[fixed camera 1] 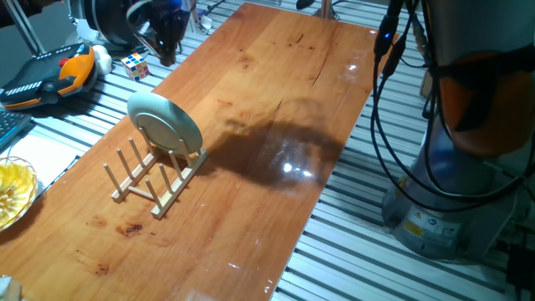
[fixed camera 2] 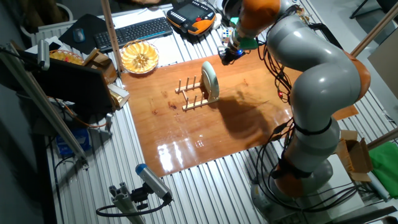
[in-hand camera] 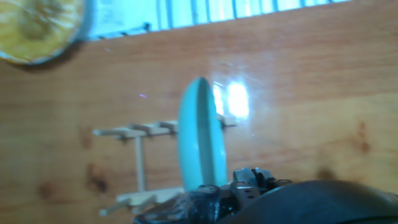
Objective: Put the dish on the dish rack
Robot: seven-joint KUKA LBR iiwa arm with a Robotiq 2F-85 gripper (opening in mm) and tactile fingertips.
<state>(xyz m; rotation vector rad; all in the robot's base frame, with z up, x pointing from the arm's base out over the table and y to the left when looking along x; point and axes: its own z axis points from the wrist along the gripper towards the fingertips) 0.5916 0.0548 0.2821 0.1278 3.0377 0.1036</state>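
Observation:
The pale mint dish [fixed camera 1: 165,124] stands on edge between the pegs at the far end of the light-wood dish rack [fixed camera 1: 146,186], leaning a little. It also shows in the other fixed view [fixed camera 2: 209,81] and, edge-on, in the hand view [in-hand camera: 199,137], with the rack [in-hand camera: 140,162] around it. My gripper [fixed camera 1: 167,52] hangs above the table's far left edge, clear of the dish, and holds nothing. Its jaws are shut. In the other fixed view the gripper [fixed camera 2: 231,55] is up and to the right of the dish.
A yellow translucent bowl [fixed camera 1: 12,191] sits off the table's left edge. A Rubik's cube [fixed camera 1: 136,65] and an orange-black pendant [fixed camera 1: 46,73] lie on the slatted bench beyond. The robot base [fixed camera 1: 451,192] and its cables stand to the right. A keyboard [fixed camera 2: 134,31] lies behind the bowl.

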